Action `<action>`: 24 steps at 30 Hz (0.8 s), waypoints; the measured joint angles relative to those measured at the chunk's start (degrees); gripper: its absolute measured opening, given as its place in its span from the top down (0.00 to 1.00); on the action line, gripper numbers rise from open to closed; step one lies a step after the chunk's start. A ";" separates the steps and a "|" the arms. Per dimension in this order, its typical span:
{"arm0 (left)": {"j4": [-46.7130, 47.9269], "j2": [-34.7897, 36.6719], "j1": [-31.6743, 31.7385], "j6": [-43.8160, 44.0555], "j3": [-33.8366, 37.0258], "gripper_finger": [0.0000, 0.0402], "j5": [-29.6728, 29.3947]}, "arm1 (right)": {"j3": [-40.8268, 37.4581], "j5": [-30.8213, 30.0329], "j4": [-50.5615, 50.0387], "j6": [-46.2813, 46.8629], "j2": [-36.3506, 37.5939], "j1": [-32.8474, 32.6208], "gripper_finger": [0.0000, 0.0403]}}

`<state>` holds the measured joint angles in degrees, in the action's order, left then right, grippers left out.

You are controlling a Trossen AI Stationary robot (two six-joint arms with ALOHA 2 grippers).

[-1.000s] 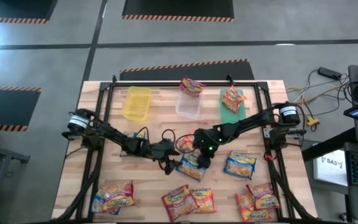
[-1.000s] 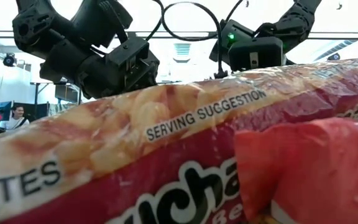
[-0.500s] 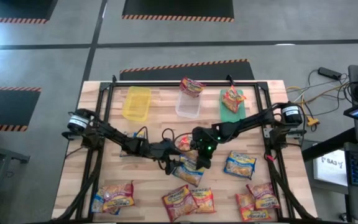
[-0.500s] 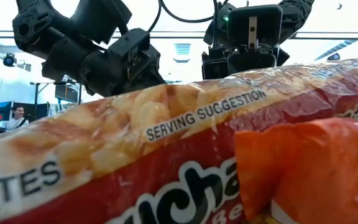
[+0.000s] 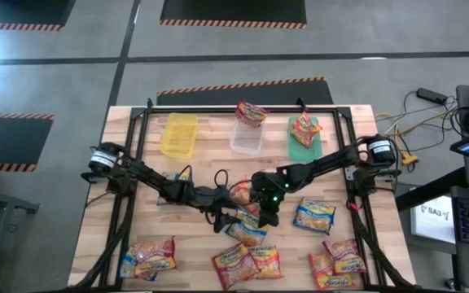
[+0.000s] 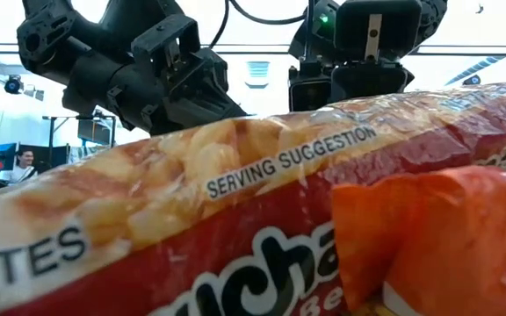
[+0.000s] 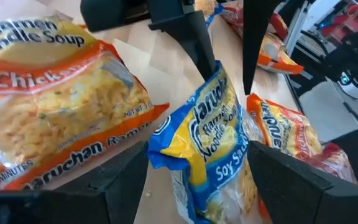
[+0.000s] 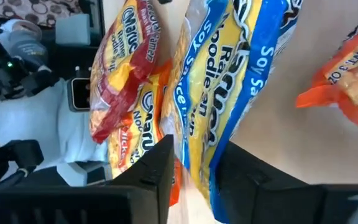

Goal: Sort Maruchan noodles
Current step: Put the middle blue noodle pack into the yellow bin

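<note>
Three bins stand in a row at the far edge of the tabletop (image 5: 137, 220): a yellow bin (image 5: 178, 134), a clear bin (image 5: 247, 136) with one red packet (image 5: 252, 113) on its far rim, and a green bin (image 5: 305, 133) holding one orange packet (image 5: 306, 127). Loose Maruchan packets lie along the near edge in three clusters of roughly two each, at near left (image 5: 148, 257), near centre (image 5: 247, 262) and near right (image 5: 338, 262), with one alone farther back to the right (image 5: 314, 215). At the middle the two arms meet over a blue-and-yellow soy sauce packet (image 5: 248, 227). The right tool (image 7: 225, 53) grips this packet's upper edge between nearly closed fingers, so it hangs with its long axis roughly upright; only the wrist views show this pinch. The left tool (image 5: 222, 218) sits just beside it, its fingers (image 7: 110, 180) spread apart on either side of the packet and holding nothing. The left wrist view also shows an orange chicken packet (image 7: 55, 112) lying flat beside the blue one. The low view is mostly blocked by a red packet (image 6: 235, 219) lying close to the lens, with both tools above it.
</note>
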<state>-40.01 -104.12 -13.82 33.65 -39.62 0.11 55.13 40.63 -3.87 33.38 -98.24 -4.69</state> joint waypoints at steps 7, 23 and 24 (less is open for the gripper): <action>0.79 0.00 -0.02 5.78 0.00 0.36 11.68 | -0.35 -5.15 -2.27 0.50 -0.03 -0.44 0.65; 8.68 -0.07 -0.02 19.47 0.00 0.36 12.98 | -1.91 -9.35 -1.44 0.50 -0.07 -2.34 0.59; 8.57 -0.09 0.02 20.41 0.00 0.36 12.93 | -1.92 -9.94 -1.26 0.49 -0.07 -2.34 0.59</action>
<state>-31.44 -104.20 -13.81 54.06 -39.62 13.03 53.21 30.69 -5.14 33.87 -98.30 -7.03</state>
